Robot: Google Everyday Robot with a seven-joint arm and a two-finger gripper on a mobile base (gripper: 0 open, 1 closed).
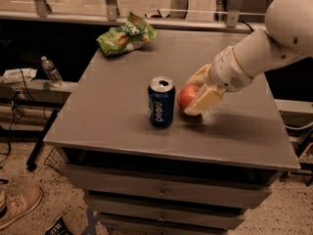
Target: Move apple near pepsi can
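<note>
The pepsi can (pixel 161 103) stands near the middle of the tabletop (pixel 122 126), toward the front edge. White letters up its side say "pepsi". The green bag (pixel 126 35) by the back left corner has print that cannot be read. The gripper (pixel 199 88) sits just right of the can, fingers opening to release the apple (pixel 187 96)

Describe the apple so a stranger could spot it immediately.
On the grey drawer table, look just right of the blue pepsi can near the front middle. The apple sits there, being let go by the tool. It is the only round red-orange thing; the can is tall and blue, the snack bag green and far back.
</note>
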